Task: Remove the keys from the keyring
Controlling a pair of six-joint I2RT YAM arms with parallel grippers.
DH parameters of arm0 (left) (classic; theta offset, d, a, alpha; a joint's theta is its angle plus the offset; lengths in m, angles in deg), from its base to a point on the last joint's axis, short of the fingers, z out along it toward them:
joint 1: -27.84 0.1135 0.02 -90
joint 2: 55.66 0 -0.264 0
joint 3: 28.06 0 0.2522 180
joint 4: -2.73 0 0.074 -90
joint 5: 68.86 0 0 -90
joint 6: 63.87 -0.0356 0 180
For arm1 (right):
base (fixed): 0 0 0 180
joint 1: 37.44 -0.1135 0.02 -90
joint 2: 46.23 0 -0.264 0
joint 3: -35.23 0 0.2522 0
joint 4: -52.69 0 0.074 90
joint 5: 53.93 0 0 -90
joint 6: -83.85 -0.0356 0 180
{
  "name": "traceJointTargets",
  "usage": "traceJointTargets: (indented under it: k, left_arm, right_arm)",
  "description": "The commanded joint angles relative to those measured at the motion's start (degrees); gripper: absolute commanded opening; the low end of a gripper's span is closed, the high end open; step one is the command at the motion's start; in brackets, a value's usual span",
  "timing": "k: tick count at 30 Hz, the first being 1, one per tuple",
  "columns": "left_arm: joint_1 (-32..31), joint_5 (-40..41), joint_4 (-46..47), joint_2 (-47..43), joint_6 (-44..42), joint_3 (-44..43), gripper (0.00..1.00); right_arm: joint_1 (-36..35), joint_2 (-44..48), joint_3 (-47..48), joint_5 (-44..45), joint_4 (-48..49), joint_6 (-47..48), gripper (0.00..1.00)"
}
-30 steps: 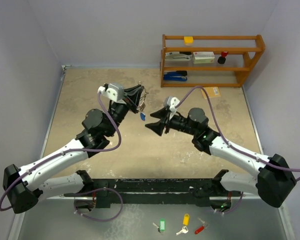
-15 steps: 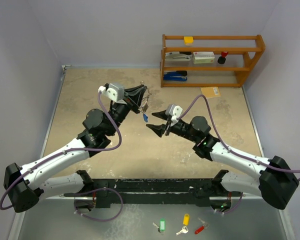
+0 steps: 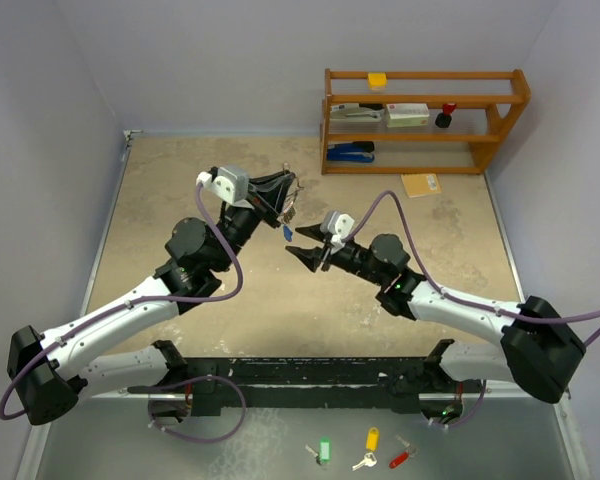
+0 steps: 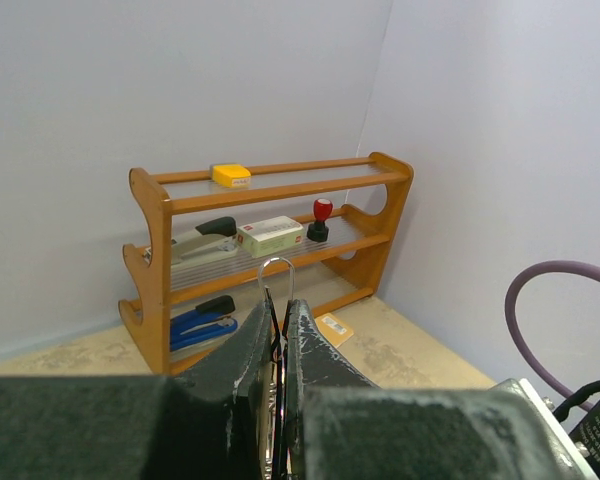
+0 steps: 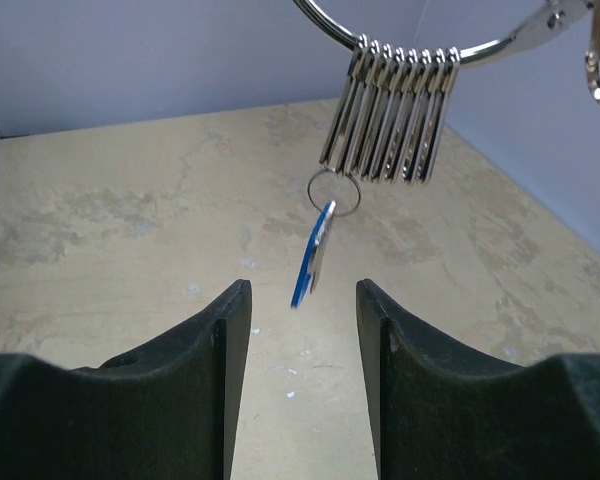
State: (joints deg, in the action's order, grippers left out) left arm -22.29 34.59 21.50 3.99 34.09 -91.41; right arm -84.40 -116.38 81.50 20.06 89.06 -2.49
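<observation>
I pinch the keyring (image 5: pixel 327 27) in the left gripper (image 4: pixel 280 305) so the keys (image 5: pixel 388 115) dangle free. The right gripper (image 5: pixel 302 288), spread, faces the blue key (image 5: pixel 310 262).

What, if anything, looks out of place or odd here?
Three tagged keys, green, yellow and red, lie on the grey strip at the near edge, off the tan table. Otherwise nothing stands out: the left pincer holds the keyring aloft, keys hanging in a tidy row.
</observation>
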Motion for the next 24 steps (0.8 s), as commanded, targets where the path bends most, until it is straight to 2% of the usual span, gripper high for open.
traceJointTargets:
  k: [1, 9, 14, 22, 24]
  left_arm:
    - [0.03, -0.12, 3.95, -0.8, 0.47, -2.33, 0.0]
    - [0.03, 0.06, 4.12, -1.32, 0.56, -2.15, 0.0]
    - [0.04, -0.62, 3.85, -1.64, 0.59, -2.73, 0.0]
    - [0.03, -0.1, 4.2, -1.42, 0.68, -2.28, 0.0]
    - [0.03, 0.14, 4.33, -1.56, 0.81, -2.04, 0.0]
  right_arm:
    - [-0.98, 0.08, 3.05, 0.4, 4.82, 0.88, 0.48]
    - [-1.38, -3.58, 4.87, 1.1, 7.93, 0.47, 0.44]
    - [-1.54, -6.07, 5.99, 1.67, 10.02, -0.5, 0.35]
    - [-1.62, -6.05, 6.09, 2.21, 11.4, -0.86, 0.34]
    - [-1.71, -5.97, 6.15, 2.42, 11.32, -0.78, 0.31]
